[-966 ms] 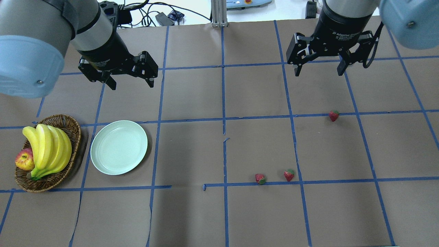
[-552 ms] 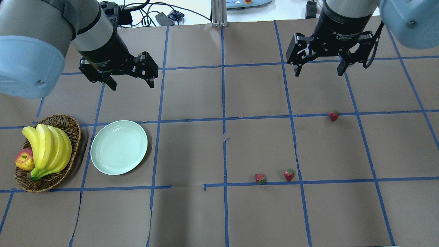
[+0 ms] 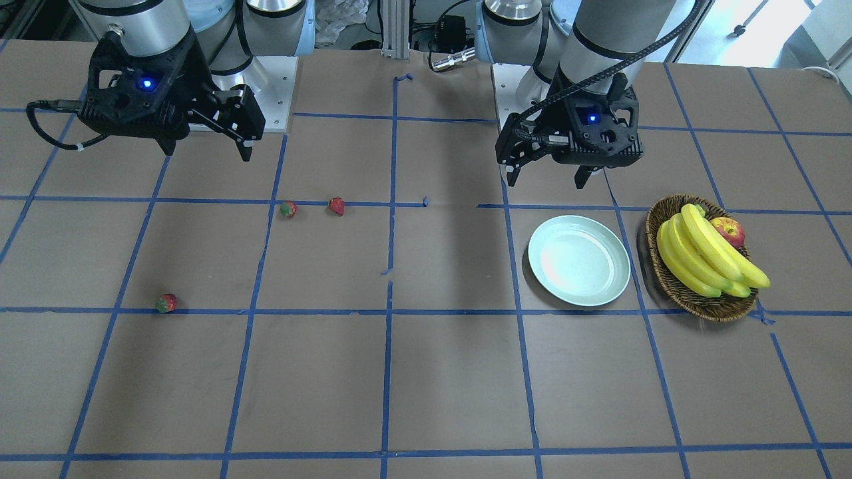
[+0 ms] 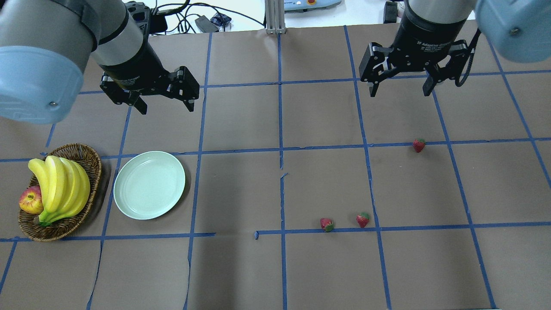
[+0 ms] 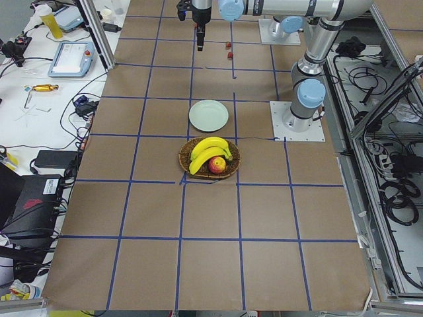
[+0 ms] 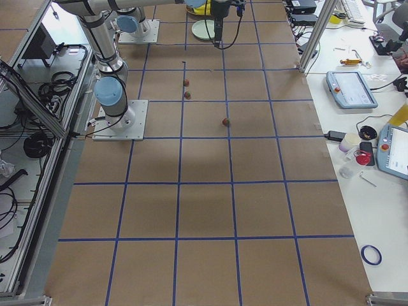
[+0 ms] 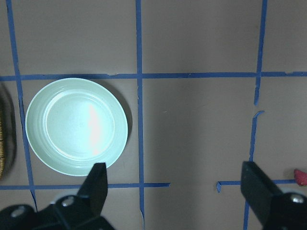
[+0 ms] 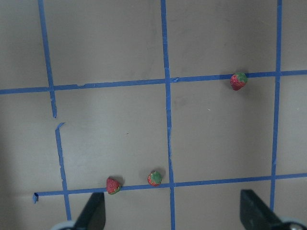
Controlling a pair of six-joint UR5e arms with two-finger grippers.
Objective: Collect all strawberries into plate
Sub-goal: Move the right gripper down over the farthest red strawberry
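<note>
Three small red strawberries lie on the brown paper: one (image 4: 419, 145) on the right half, two (image 4: 326, 224) (image 4: 363, 220) close together nearer the front; they also show in the right wrist view (image 8: 238, 80) (image 8: 113, 185) (image 8: 154, 178). The pale mint-green plate (image 4: 149, 184) sits empty on the left, next to the basket. My left gripper (image 4: 165, 104) hangs open above the table beyond the plate. My right gripper (image 4: 399, 91) hangs open high above the table, beyond the far strawberry. Neither holds anything.
A brown wicker basket (image 4: 88, 161) with bananas (image 4: 60, 187) and a red-yellow apple (image 4: 30, 200) stands left of the plate. Blue tape lines grid the paper. Cables and devices lie beyond the far table edge.
Both arms have shifted only slightly; the strawberries, plate and basket have not moved.
</note>
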